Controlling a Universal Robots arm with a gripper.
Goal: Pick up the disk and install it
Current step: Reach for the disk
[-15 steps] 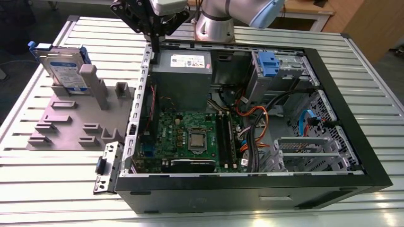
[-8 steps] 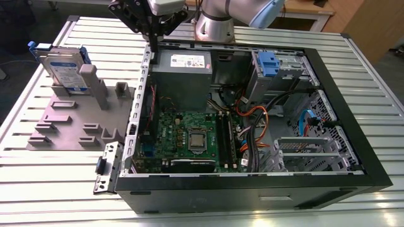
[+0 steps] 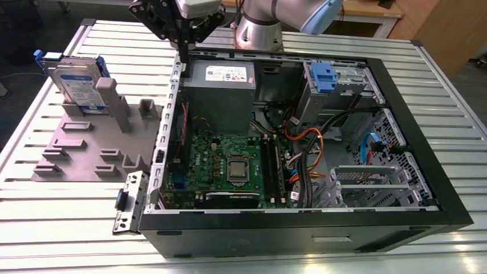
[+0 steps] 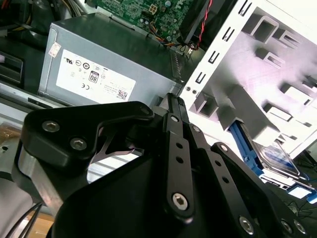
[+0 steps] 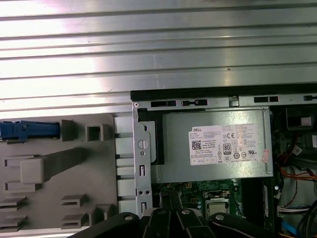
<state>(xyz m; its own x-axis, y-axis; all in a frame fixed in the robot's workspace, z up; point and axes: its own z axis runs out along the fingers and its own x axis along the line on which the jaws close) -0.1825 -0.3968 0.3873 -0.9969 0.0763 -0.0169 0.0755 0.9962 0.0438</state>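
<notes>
We see the gripper (image 3: 185, 57) pinched narrow and empty above the computer case (image 3: 304, 234) wall, beside the power supply (image 3: 220, 85). The disk (image 3: 78, 85) stands upright in our grey holder (image 3: 84, 149), on the exterior view's left.

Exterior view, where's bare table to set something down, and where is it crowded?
Bare table lies between the grey holder and the near edge, and on the exterior view's right of the computer case. Crowded: the case's inside with its cables, and the holder's far end where the disk stands.
</notes>
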